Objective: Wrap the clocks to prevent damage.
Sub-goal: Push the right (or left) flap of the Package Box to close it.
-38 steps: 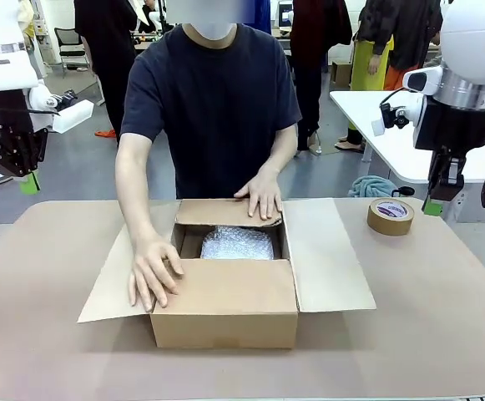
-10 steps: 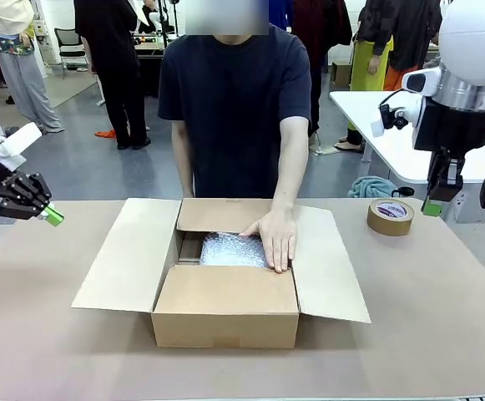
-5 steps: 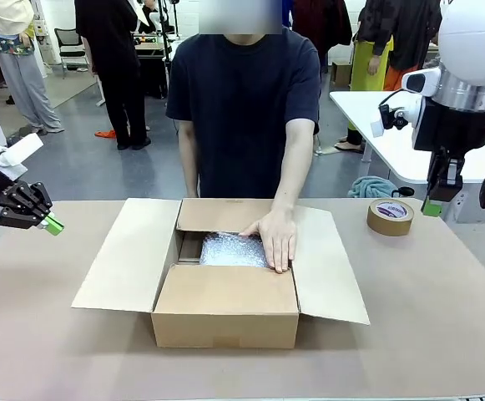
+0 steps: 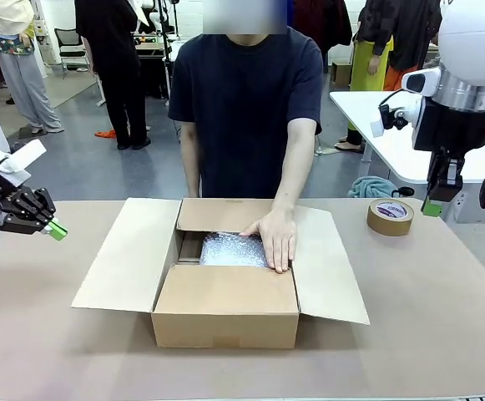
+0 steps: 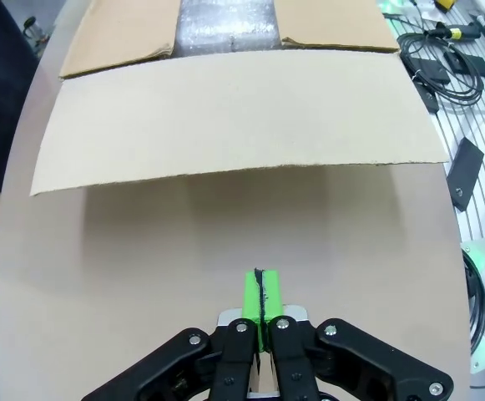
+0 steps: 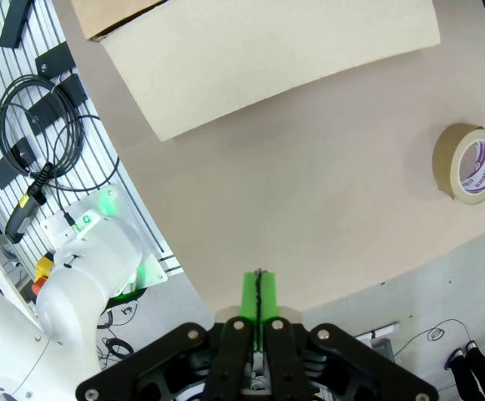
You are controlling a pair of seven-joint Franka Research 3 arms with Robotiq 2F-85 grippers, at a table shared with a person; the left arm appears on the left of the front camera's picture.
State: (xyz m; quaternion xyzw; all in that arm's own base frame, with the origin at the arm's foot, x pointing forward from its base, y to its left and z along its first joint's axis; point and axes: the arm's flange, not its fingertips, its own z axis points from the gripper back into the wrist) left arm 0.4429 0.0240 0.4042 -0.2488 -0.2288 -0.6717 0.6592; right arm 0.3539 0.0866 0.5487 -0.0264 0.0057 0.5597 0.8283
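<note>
Hovering the left gripper [image 4: 54, 229] low over the table [image 4: 426, 317], just beside the splayed left flap [image 4: 129, 255] of the cardboard box [image 4: 225, 313], pads pressed together on nothing. Hanging the right gripper [image 4: 431, 206] higher at the far right edge near the tape roll [image 4: 391, 216], likewise pinched closed and empty. Lying down in the open middle of the box: a bubble-wrapped bundle [image 4: 229, 249], presumably a clock, with the person's hand [image 4: 277, 236] resting flat across its right side. Risking a snagged or creased flap by swinging in low from the left. Risking a knock against the hand by reaching for the bundle while covered. Risking a shoved bundle, and a jarred clock inside, by pressing down with jaws unopened.
</note>
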